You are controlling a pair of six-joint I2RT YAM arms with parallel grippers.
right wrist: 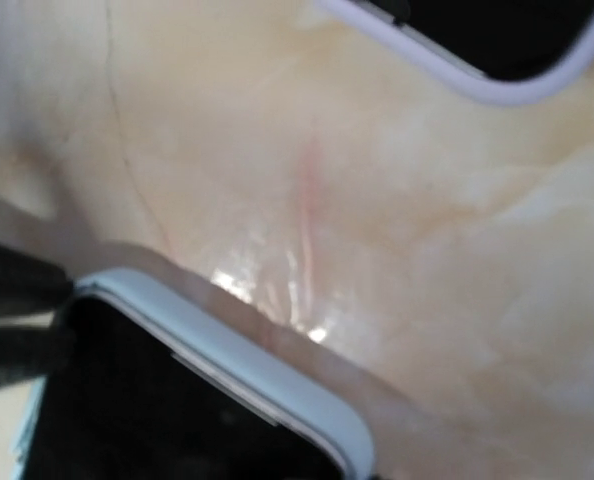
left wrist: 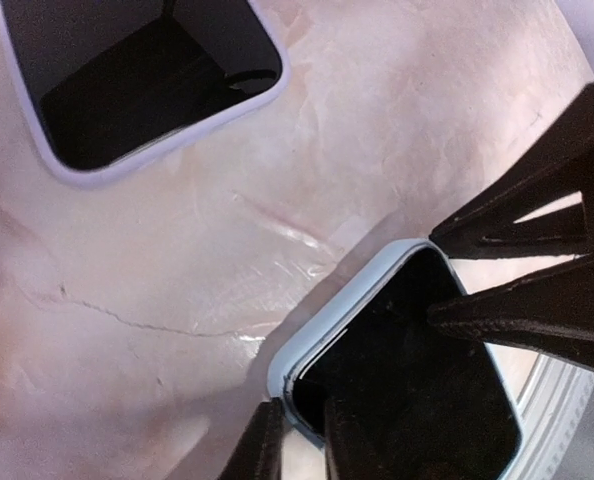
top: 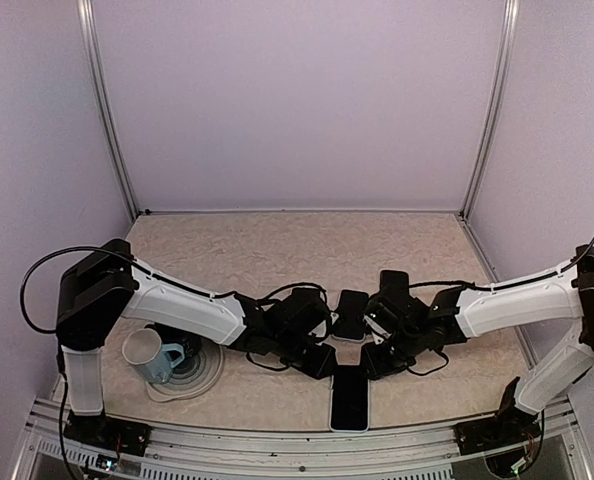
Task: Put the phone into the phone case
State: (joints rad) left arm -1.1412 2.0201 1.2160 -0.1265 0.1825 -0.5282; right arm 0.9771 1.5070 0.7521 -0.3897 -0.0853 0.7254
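Observation:
The phone [top: 349,400], black-screened, lies inside the light blue phone case [left wrist: 342,310] near the table's front edge. At the case's corner a thin gap shows between the phone and the rim. My left gripper [left wrist: 312,445] straddles that rim: one finger [left wrist: 260,445] is outside it and the other lies on the screen. My right gripper [left wrist: 435,275] comes in from the right, fingers slightly apart. One tip is at the case's edge and one is on the screen. The phone also shows in the right wrist view [right wrist: 157,410], where my own fingers show at the left edge.
A second dark item with a lavender rim [top: 350,315] lies just behind the phone and shows in both wrist views [left wrist: 267,85] [right wrist: 497,90]. A pale blue mug [top: 149,352] stands on a white lid [top: 205,378] at the front left. Metal rail along the front edge [top: 277,440].

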